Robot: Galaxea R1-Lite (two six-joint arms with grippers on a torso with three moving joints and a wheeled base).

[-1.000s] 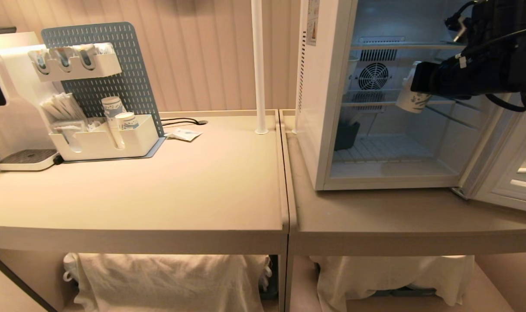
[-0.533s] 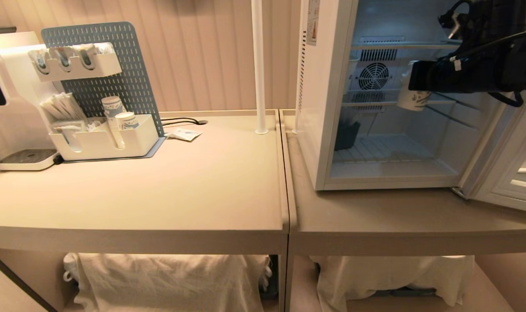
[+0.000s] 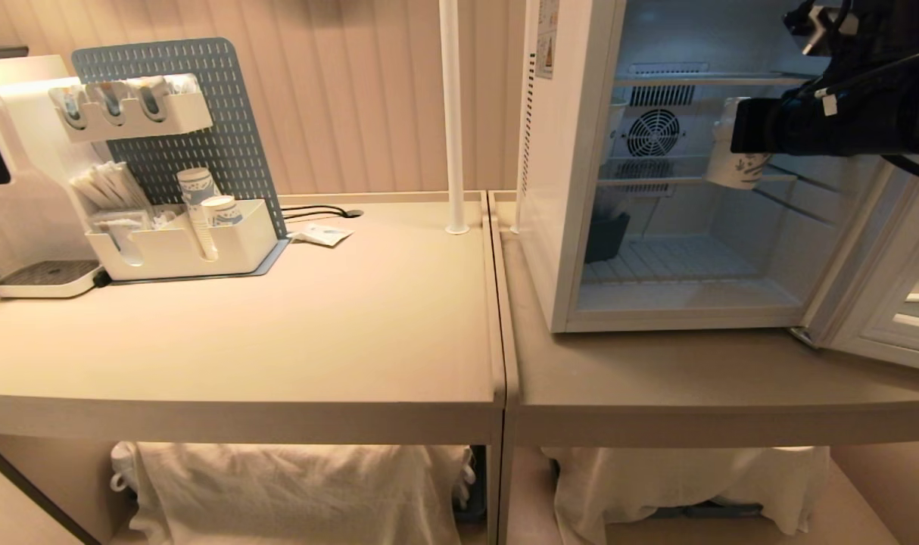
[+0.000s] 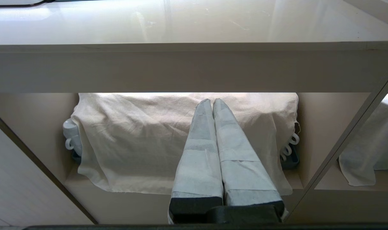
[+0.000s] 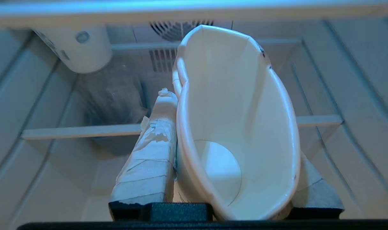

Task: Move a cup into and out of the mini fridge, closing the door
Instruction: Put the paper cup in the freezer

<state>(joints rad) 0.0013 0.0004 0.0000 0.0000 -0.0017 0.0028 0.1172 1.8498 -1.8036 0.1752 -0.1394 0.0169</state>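
Beige counter, mini fridge [image 3: 565,189] on it, door [image 3: 883,303] swung wide. My right gripper [image 3: 739,132] stays clamped on the cup [image 3: 736,168], squashing its rim, just above the middle shelf [image 3: 656,180]. Since a second ago the cup has levelled and shifted slightly right, so I judge set-down imminent. Left gripper [image 4: 212,105] parked below the counter, fingers together.

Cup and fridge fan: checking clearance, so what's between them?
In the right wrist view, only open air and thin shelf bars lie between the held cup and the fan.
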